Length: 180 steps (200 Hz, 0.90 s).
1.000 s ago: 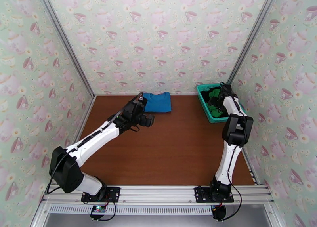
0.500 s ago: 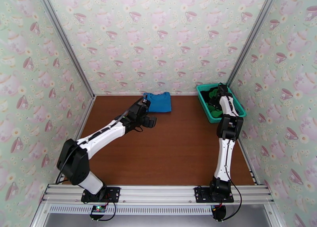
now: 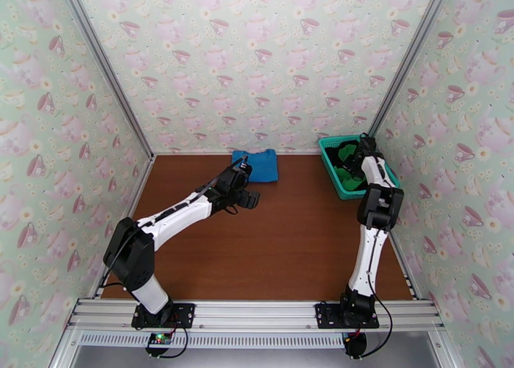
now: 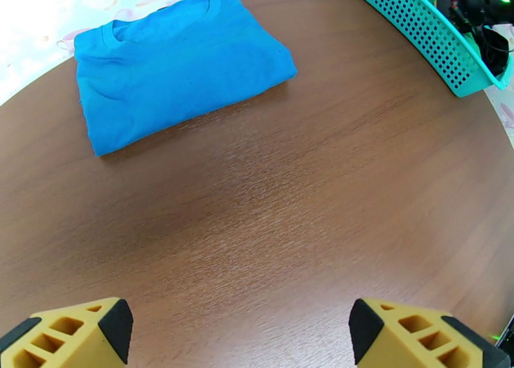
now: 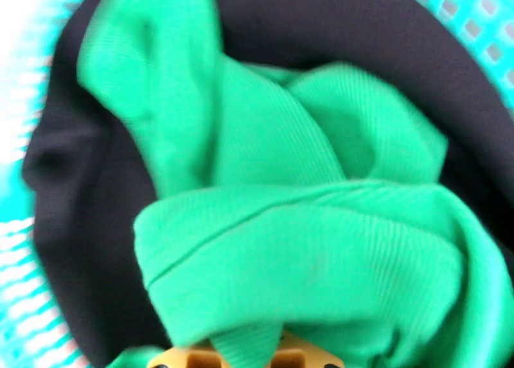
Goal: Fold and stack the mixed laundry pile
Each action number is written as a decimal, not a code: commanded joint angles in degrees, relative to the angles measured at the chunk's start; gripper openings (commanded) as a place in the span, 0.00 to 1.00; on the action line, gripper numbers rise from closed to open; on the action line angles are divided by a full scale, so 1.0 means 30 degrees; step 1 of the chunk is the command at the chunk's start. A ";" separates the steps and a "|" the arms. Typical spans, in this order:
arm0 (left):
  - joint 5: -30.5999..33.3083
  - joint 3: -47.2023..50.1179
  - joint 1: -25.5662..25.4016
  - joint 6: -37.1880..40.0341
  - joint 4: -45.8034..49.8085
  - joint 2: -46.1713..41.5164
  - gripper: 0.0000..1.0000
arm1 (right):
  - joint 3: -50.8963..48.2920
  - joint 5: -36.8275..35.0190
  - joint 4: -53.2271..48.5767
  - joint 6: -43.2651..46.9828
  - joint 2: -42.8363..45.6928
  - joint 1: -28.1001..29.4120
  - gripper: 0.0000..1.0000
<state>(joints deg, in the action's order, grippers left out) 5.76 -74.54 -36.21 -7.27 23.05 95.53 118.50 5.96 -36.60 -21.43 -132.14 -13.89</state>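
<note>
Green garment (image 5: 302,234): crumpled in the teal basket (image 4: 417,38) at the bench's (image 4: 289,202) 2 o'clock corner in the top view. It lies on the black garment (image 5: 70,189), which spreads beneath and around it.
Right gripper (image 5: 247,355): down inside the basket, fingers closed on a bunched fold of green cloth (the pinch sits at 6 o'clock in its wrist view).
Key relation: the green bulk lies toward 12 o'clock from those fingers, with no clear long axis. The right arm is on it and the left is well apart.
Blue shirt (image 4: 180,64): folded flat on the bench at 12 o'clock by the far edge, long axis roughly 9 to 3.
Left gripper (image 4: 238,327): fingers spread wide, holding nothing, over bare bench with the blue shirt at 11 o'clock.
Likely risk: the black garment may drag up with the green.
</note>
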 commanded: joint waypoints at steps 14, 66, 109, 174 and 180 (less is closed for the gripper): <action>-0.0288 0.1015 -0.0079 -0.0029 -0.0774 -0.1884 0.95 | -0.4605 0.1859 0.7898 -0.0132 0.7415 0.0177 0.00; -0.0535 0.1935 -0.0076 -0.0361 -0.1057 -0.2795 0.95 | -0.8091 0.3458 1.2488 -0.0411 1.2952 0.0210 0.00; 0.0112 0.2165 -0.0084 -0.0303 -0.0294 -0.4601 0.96 | -0.6147 0.7674 1.1563 -0.0046 1.5739 0.1203 0.00; 0.0618 0.2323 -0.0033 -0.0053 0.2311 -0.8939 0.96 | -0.8653 0.6271 0.6104 0.1702 1.9316 0.7852 0.00; 0.0750 0.2384 -0.0032 -0.0122 0.2714 -0.9436 0.96 | -0.9804 0.5858 0.6569 0.1239 1.9668 0.8554 0.00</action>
<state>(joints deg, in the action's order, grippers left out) 6.20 -68.23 -36.21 -7.51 25.78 71.99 97.93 26.17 -14.81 -17.12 -77.56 5.82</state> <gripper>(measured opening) 0.960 0.071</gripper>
